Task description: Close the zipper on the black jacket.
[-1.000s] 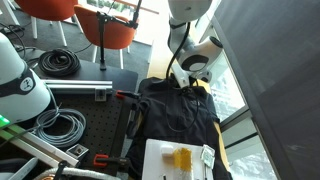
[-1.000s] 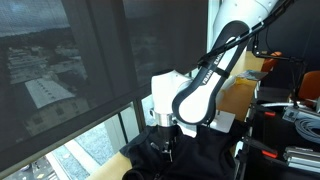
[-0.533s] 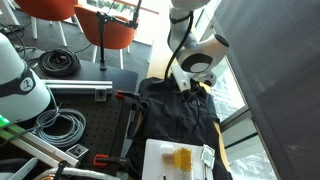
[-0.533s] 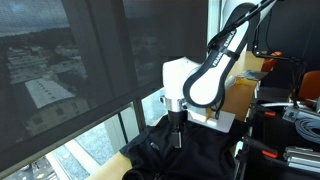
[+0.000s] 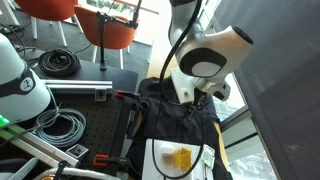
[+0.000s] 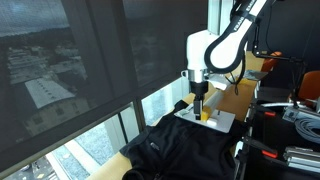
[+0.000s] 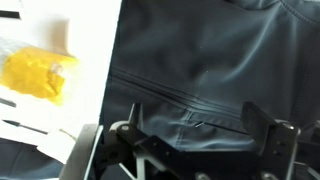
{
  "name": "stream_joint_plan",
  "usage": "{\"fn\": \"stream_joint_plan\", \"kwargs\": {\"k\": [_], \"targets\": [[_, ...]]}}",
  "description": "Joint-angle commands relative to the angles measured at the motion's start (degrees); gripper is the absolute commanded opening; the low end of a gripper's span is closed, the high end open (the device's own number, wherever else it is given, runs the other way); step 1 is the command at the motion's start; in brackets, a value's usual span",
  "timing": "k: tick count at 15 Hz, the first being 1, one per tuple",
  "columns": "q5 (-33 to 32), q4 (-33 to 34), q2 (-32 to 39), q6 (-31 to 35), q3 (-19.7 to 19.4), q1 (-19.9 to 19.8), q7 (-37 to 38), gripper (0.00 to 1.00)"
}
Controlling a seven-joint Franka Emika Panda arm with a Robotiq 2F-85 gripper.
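The black jacket (image 5: 175, 118) lies rumpled on the bench, seen in both exterior views, its dark fabric (image 6: 185, 150) spreading toward the window. In the wrist view the jacket (image 7: 210, 50) fills most of the picture. The zipper (image 7: 160, 90) runs across it as a thin seam, with a small pull-like tab (image 7: 197, 122) below my wrist. My gripper (image 7: 196, 125) hangs open above that spot, with nothing between the fingers. In both exterior views the gripper (image 5: 200, 98) (image 6: 201, 108) is raised just above the jacket's end near a white sheet.
A white sheet (image 5: 160, 165) with a yellow object (image 5: 180, 157) lies against the jacket's end; it also shows in the wrist view (image 7: 40, 75). Coiled cables (image 5: 60, 125), a black perforated board (image 5: 100, 120) and orange chairs (image 5: 110, 30) stand beside. Window glass (image 6: 60, 80) borders the bench.
The gripper opened and let go of the jacket. The arm lifted and moved along the jacket toward the white sheet.
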Motion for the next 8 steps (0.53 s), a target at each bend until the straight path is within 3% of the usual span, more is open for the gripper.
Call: {"fn": "stream_joint_plan", "kwargs": {"k": [1, 8], "targets": [[2.94, -5.28, -9.54, -2.91, 0.61, -3.51, -4.71, 1.0], [8.12, -10.26, -23.37, -10.61, 0.58, -3.11, -8.69, 1.0]]}}
